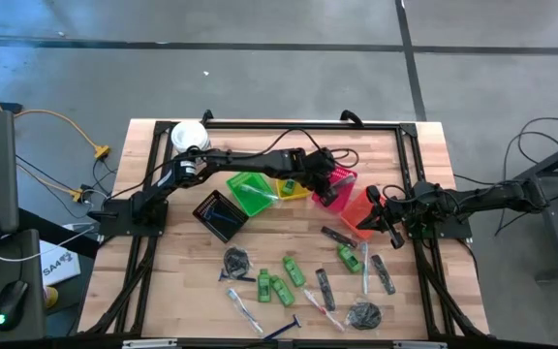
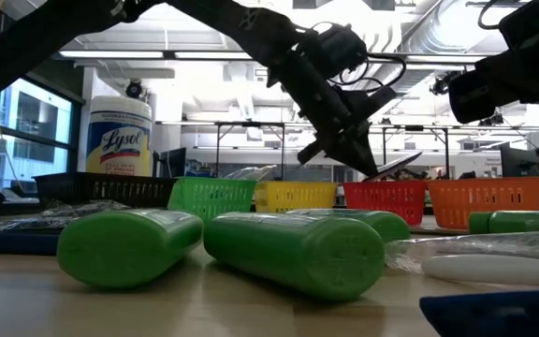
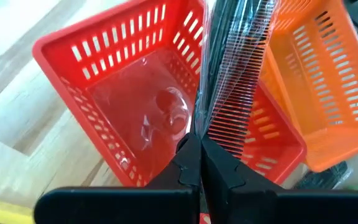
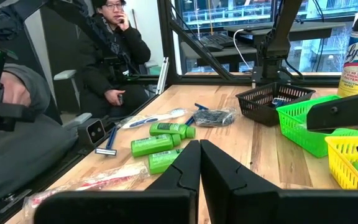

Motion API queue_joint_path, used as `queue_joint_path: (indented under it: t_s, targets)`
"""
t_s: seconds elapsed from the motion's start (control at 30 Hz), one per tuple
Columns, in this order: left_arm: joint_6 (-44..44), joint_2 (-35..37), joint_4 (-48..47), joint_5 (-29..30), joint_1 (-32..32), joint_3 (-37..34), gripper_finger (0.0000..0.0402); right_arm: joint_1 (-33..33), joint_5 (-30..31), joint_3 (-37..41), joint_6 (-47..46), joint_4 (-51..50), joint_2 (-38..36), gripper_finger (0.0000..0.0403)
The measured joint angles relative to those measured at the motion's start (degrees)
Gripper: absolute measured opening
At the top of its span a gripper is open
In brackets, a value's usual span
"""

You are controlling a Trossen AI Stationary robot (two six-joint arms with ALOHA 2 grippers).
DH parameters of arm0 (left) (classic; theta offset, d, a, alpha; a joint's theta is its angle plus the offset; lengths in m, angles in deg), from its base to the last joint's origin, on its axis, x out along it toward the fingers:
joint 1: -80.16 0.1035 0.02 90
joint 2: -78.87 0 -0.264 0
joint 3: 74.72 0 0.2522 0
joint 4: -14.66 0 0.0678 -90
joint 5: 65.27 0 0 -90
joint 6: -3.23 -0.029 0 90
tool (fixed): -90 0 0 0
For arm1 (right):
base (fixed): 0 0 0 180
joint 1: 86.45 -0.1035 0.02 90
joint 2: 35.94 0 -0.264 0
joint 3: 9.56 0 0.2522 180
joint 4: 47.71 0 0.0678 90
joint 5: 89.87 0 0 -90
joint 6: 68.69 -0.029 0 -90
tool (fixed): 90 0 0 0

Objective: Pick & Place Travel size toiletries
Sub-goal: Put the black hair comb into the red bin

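Note:
My left gripper [image 3: 200,146] [image 1: 329,182] hangs over the red basket [image 3: 135,93], shut on a black comb in a clear wrapper [image 3: 229,68] [image 2: 396,167]. My right gripper [image 4: 199,152] [image 1: 387,215] waits shut and holds nothing, beside the orange basket [image 1: 361,215]. Other toiletries lie flat on the near half of the table: green mini bottles [image 1: 294,271], black combs [image 1: 325,289], dark coiled bundles [image 1: 237,260], toothbrushes in clear wrappers [image 1: 243,308] and a blue-handled razor [image 1: 284,330]. My left gripper pinches the wrapped comb by one end [image 3: 199,124] between its two fingers, which slant down from above. The comb runs on ahead of the fingertips, along them. It is lifted clear, tilted, just over the red basket's rim [image 2: 391,187].
A row of baskets crosses the table's middle: black [image 1: 219,215], green [image 1: 250,192], yellow [image 1: 291,187], red, orange. A white Lysol tub [image 1: 190,134] stands at the far left corner. A seated person [image 4: 120,50] shows beyond the table's edge.

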Motion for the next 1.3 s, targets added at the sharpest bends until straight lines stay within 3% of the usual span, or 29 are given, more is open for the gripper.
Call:
queue_joint_path:
  t_s: [1.3]
  targets:
    - [-3.9,-2.8,2.1,2.8,0.0,0.0,0.0,0.0,0.1,0.0,0.0,0.0,0.0,0.0003]
